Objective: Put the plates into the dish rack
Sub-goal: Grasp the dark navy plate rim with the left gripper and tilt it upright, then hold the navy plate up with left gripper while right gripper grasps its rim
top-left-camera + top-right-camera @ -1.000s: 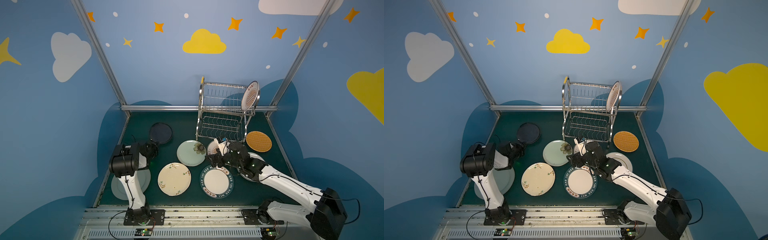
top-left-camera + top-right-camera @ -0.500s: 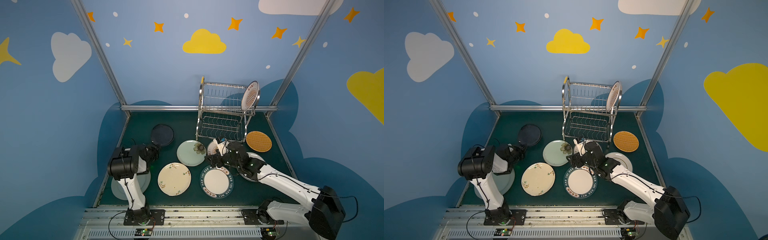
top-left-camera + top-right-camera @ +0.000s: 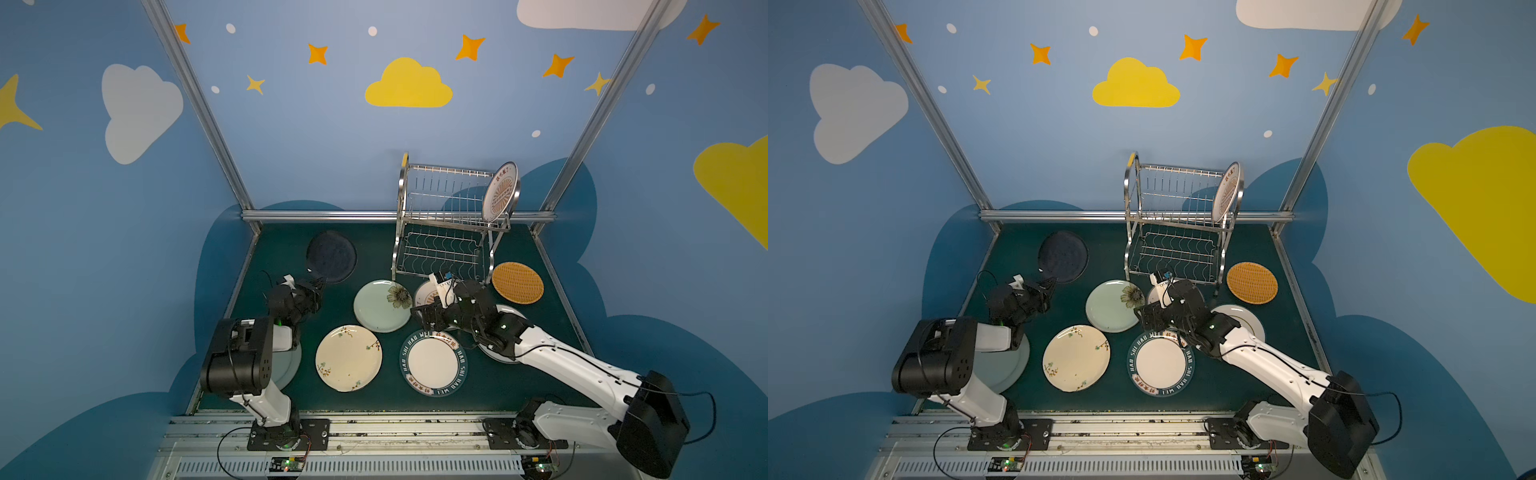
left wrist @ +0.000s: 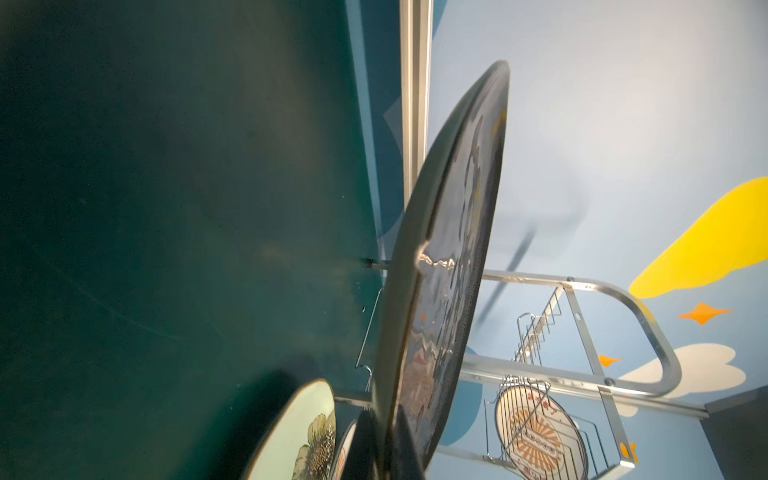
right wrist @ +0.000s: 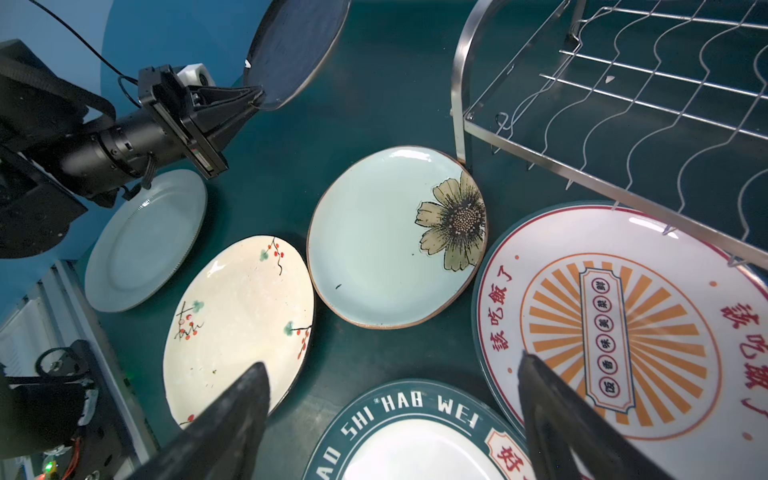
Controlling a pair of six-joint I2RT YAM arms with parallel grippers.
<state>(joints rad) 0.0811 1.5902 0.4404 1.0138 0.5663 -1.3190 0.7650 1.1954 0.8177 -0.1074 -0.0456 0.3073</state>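
Left hand [image 5: 254, 97] pinches the near rim of the navy plate [image 3: 331, 255]. The plate is tilted up off the tabletop [image 3: 374, 249], far left. Right hand [image 5: 390, 361] is spread wide, low over the flat sunburst plate [image 5: 623, 316] just near of the dish rack [image 3: 449, 232]. Racked sunburst plate [image 3: 500, 192] stands upright in the upper tier, right end.

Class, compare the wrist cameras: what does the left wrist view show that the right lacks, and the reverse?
Left wrist only: the upright sunburst plate in the dish rack's upper tier. Right wrist only: the cream blossom plate, the teal lettered plate, the open right gripper. Both: the navy plate held at its rim by the left gripper, the green flower plate, the dish rack.
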